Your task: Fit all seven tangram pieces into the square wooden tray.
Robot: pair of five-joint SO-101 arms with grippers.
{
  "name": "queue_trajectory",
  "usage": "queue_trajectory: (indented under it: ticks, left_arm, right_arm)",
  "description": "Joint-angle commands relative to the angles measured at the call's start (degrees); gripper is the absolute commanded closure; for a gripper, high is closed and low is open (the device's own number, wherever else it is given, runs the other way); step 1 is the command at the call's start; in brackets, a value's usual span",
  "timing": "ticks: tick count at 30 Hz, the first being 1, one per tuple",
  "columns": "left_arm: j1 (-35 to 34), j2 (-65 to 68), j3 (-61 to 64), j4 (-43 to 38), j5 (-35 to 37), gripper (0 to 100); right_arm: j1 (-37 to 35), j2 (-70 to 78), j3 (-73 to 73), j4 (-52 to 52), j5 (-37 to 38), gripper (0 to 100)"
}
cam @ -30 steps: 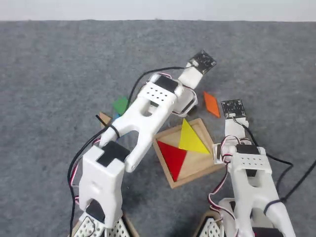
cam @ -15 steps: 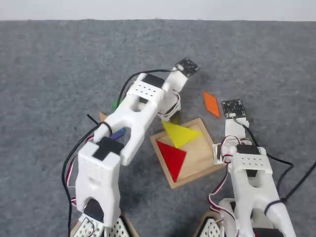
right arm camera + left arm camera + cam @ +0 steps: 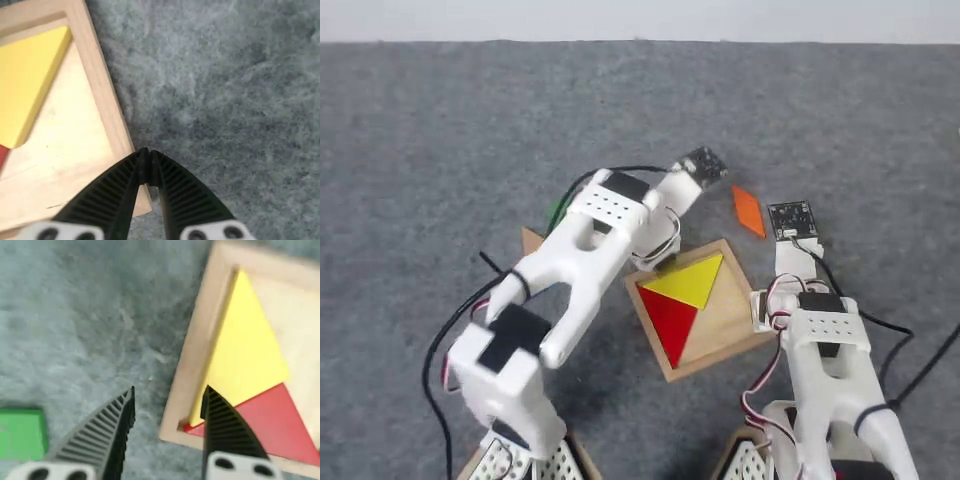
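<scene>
The left gripper point(image 3: 169, 390) is hanging open astride the wooden tray point(image 3: 195, 350) rim, with the yellow triangle point(image 3: 245, 350) and red triangle point(image 3: 280, 415) lying inside. Probably best is lifting straight up, clearing the rim, before heading for the green piece point(image 3: 20, 432). The right gripper point(image 3: 146, 152) is resting closed

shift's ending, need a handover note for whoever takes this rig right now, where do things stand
Left gripper: fingers open, empty, straddling a corner rim of the wooden tray.
Right gripper: fingers shut, empty, above another stretch of rim.
Done: yellow triangle and red triangle lie in the tray, edge to edge.
Left: five pieces. The orange piece and green piece lie on the carpet outside the tray.
</scene>
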State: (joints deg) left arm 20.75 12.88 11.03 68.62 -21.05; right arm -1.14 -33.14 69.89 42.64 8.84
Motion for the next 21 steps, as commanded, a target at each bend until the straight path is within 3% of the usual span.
queue_trajectory:
  ticks: [1, 4, 10, 21]
  left_arm:
    - [1.49, -9.05, 0.92, -0.53, 1.32, 79]
    - [5.89, -13.01, 6.2, -1.05, 1.49, 79]
    - [11.52, -10.02, 16.66, -11.87, 2.81, 79]
    - [16.62, -8.97, 15.25, -12.92, 3.16, 79]
  right_arm:
    - [-0.84, -0.48, 0.09, -0.92, -0.7, 99.1]
    - [-0.84, -0.48, 0.09, -0.92, -0.7, 99.1]
    - [-0.84, -0.48, 0.09, -0.92, -0.7, 99.1]
    - [-0.84, -0.48, 0.09, -0.92, -0.7, 99.1]
